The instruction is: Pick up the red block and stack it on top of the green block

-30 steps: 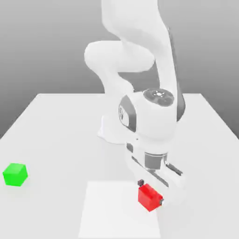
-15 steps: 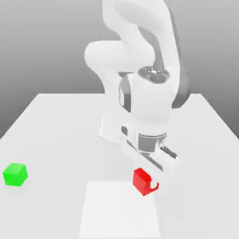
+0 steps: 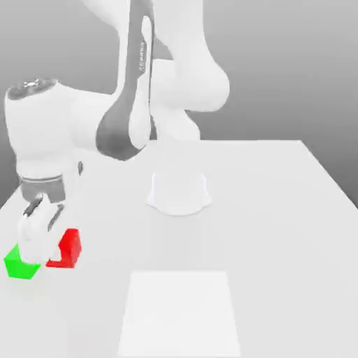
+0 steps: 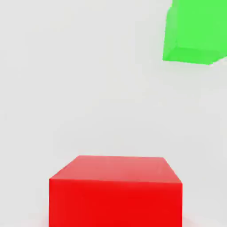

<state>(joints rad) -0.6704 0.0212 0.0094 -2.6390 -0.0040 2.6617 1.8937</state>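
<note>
Red block (image 3: 70, 246): seems light, stiff; opposite flat sides should be gripped.
End effector (image 3: 56, 255): closed on red block.

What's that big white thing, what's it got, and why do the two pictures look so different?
That's a robot arm, a machine that can reach and grab. One picture comes from a camera away from the arm, watching the whole scene. The other comes from a camera on the robot's hand, so the blocks look big. The pincer, its grabbing part, is closed on the red block. The green block sits on the table close by. A pale square lies there too.
</note>
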